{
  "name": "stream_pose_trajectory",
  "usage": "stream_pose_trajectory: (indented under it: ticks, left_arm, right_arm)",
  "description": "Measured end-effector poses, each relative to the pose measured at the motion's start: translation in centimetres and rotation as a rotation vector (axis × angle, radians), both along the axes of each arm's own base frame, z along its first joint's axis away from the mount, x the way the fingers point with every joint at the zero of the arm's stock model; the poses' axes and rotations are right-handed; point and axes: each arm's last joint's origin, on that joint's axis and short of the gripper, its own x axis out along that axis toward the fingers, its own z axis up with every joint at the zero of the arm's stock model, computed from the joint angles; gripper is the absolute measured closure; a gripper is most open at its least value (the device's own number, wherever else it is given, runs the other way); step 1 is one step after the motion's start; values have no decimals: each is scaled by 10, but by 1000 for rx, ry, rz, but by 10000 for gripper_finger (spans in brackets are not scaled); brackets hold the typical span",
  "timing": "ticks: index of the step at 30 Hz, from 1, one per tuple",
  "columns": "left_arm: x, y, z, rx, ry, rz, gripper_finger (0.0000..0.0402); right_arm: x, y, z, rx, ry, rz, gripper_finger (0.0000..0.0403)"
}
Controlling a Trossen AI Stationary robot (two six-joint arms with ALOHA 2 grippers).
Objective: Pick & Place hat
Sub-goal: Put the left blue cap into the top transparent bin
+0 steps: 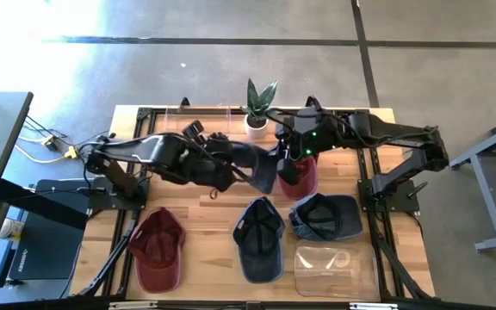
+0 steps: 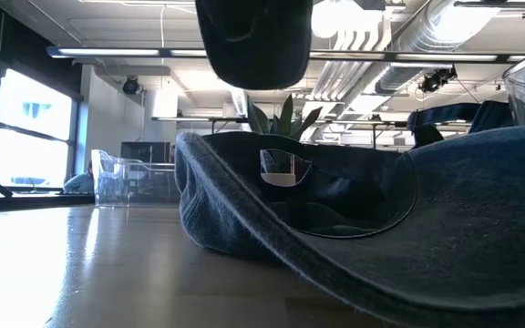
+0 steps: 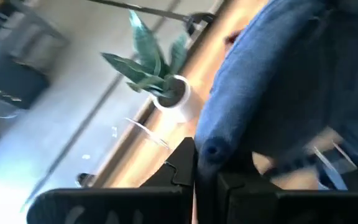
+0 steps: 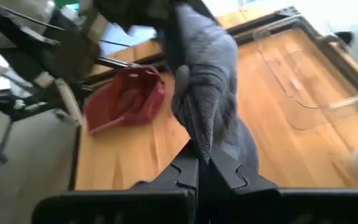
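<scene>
A dark blue-grey hat hangs in the air over the middle of the table, between my two arms. My left gripper is shut on it from the left and my right gripper is shut on it from the right. In the low view the hat hangs high above the tabletop. It shows blue in the left wrist view and grey in the right wrist view. My left gripper pinches a bulging fold of the hat's cloth between its two fingers, coming from the table's left and slanting down. The hat is clear of the table. My right gripper pinches a narrow fold of the hat's edge between its two fingers, coming from the table's right and slanting down. The hat stretches away from the fingers toward the left arm, clear of the table.
A red hat lies under the right gripper. Near the front lie a red cap, a blue cap and a dark blue cap, beside a clear tray. A potted plant and a clear box stand at the far edge.
</scene>
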Motion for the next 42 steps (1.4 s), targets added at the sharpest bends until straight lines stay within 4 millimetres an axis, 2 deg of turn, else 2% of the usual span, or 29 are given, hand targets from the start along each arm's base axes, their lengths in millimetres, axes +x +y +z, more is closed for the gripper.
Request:
stream_pose_trajectory:
  ticks: [6,10,13,21,25,30,36,42]
  left_arm:
    - [-8,0,22,-102,-102,-174,399]
    - [-10,7,26,-166,-138,-175,399]
    - [-10,14,30,-234,-181,-179,400]
    - [-7,20,28,-367,-207,-170,401]
    - [-6,21,28,-379,-212,-173,401]
    - [-6,20,28,-399,-216,-174,401]
    - [-6,20,28,-412,-220,-170,401]
    - [-7,21,28,-400,-232,-130,401]
  right_arm:
    - [0,1,0,-83,-2,21,398]
    - [0,-1,1,-170,1,4,374]
    - [0,-2,1,-212,1,30,327]
    - [-10,-3,11,-241,-41,45,150]
    - [-9,1,13,-218,-76,90,100]
    - [7,3,14,-198,-165,127,93]
    - [32,16,-1,-131,-168,231,101]
    - [41,33,-8,-131,-157,124,102]
